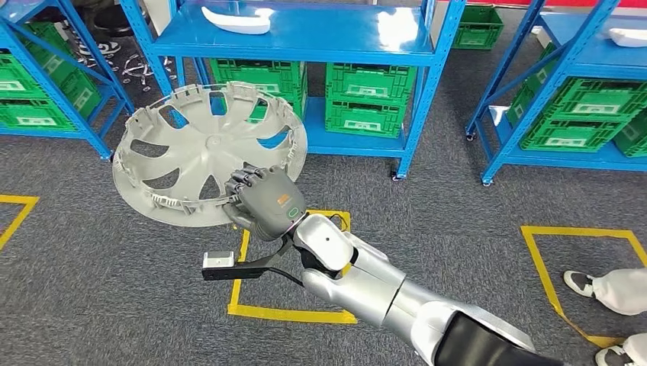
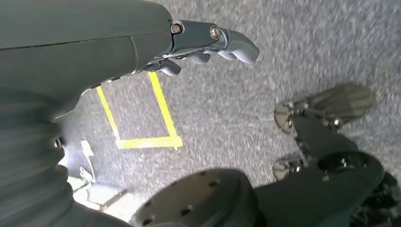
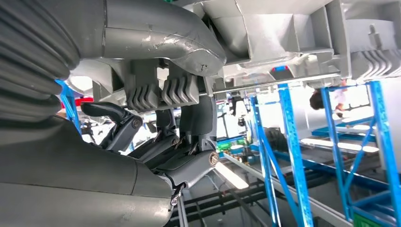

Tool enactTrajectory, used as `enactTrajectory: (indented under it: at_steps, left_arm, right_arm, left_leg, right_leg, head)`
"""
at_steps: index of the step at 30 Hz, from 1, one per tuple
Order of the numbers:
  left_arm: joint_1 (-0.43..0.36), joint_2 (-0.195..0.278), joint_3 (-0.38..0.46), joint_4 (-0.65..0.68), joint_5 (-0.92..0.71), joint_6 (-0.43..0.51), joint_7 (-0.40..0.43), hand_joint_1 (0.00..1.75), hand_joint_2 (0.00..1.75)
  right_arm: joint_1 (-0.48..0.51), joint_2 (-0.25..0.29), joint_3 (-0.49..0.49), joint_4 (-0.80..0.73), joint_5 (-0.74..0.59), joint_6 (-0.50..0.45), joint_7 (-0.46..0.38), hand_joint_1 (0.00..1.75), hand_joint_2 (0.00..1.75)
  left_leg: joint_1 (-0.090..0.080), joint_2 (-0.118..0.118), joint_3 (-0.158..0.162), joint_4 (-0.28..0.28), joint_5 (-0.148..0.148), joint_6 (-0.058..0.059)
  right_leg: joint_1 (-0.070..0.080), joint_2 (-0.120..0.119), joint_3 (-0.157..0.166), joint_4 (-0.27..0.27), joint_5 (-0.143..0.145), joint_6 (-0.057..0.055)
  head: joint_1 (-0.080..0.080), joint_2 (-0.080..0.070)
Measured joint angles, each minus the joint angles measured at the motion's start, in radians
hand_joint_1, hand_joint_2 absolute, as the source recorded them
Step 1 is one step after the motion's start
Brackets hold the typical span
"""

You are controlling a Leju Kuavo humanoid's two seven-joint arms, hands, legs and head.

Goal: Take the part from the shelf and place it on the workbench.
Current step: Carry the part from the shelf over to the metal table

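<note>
- The right hand (image 1: 263,202) grips the rim of the part (image 1: 206,149) — a grey wheel cover — fingers curled over its near edge.
- The part hangs in the air, tilted, in front of the blue shelf (image 1: 305,38), above the grey carpet.
- In the right wrist view the dark fingers (image 3: 189,142) clamp the ribbed rim of the part (image 3: 283,38).
- The left hand (image 2: 208,45) hangs over the floor, fingers loosely curled, holding nothing.
- Green crates (image 1: 370,95) sit on the shelf's low level; a white piece (image 1: 236,21) lies on top.
- A person's shoes (image 1: 584,284) stand by yellow floor tape (image 1: 584,232).
</note>
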Motion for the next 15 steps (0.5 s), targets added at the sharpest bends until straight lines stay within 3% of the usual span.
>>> enactTrajectory:
  at_steps: [2,4,5,7,9,11,13,15]
  left_arm:
    - [0.001,0.001,0.0,0.001,-0.001,-0.001,0.001,0.0,1.75]
    - [0.0,0.002,0.0,0.002,-0.002,-0.002,0.002,0.0,1.75]
    - [-0.001,0.002,0.0,0.002,-0.002,-0.002,0.002,0.0,1.75]
    - [-0.001,0.003,0.0,0.002,-0.002,-0.002,0.001,0.0,1.75]
    - [-0.001,0.004,0.0,0.002,-0.002,-0.002,-0.001,0.0,1.75]
    - [-0.005,0.003,-0.001,0.001,-0.002,-0.002,-0.004,0.0,1.75]
    - [-0.008,0.002,-0.001,0.001,-0.002,-0.002,-0.004,0.0,1.75]
    - [-0.005,0.003,-0.001,0.001,-0.002,-0.002,-0.004,0.0,1.75]
  right_arm:
    - [0.0,0.0,0.0,-0.004,0.001,0.002,0.0,1.75,1.75]
    - [0.001,-0.003,0.0,-0.005,0.002,0.005,0.0,1.75,1.75]
    - [0.002,-0.004,0.0,-0.005,0.003,0.007,0.0,1.75,1.75]
    - [0.003,-0.005,0.0,-0.005,0.003,0.009,0.0,1.75,1.75]
    - [0.004,-0.005,0.0,-0.006,0.003,0.012,0.0,1.75,1.75]
    - [0.003,-0.006,0.0,-0.009,0.003,0.014,0.0,1.75,1.75]
    - [0.002,-0.007,0.0,-0.011,0.004,0.015,-0.002,1.75,1.75]
    - [0.001,-0.007,0.0,-0.013,0.004,0.015,-0.004,1.75,1.75]
  left_leg:
    - [-0.003,0.034,-0.022,0.047,-0.049,-0.009]
    - [0.002,0.071,-0.056,0.166,-0.129,-0.02]
    - [0.005,0.079,-0.069,0.226,-0.153,-0.026]
    - [0.011,0.086,-0.054,0.266,-0.147,-0.037]
    - [0.015,0.106,0.025,0.168,-0.11,-0.045]
    - [0.005,0.142,0.096,0.06,-0.111,-0.039]
    - [-0.004,0.152,0.11,0.028,-0.123,-0.019]
    - [-0.004,0.132,0.1,0.024,-0.115,0.003]
  right_leg:
    - [-0.008,-0.027,-0.006,-0.015,0.018,-0.009]
    - [-0.008,-0.053,-0.019,-0.014,0.027,-0.012]
    - [-0.008,-0.068,-0.028,-0.01,0.031,-0.011]
    - [-0.009,-0.095,-0.049,0.003,0.037,-0.008]
    - [-0.012,-0.117,-0.068,0.02,0.039,-0.002]
    - [-0.009,-0.137,-0.083,0.034,0.039,0.008]
    - [-0.004,-0.154,-0.089,0.04,0.043,0.02]
    - [-0.007,-0.163,-0.09,0.043,0.043,0.031]
  head:
    - [-0.005,0.0]
    - [-0.01,0.0]
    - [-0.01,0.0]
    - [-0.01,0.0]
    - [-0.01,0.0]
    - [-0.01,0.0]
    - [-0.008,0.0]
    - [-0.005,0.0]
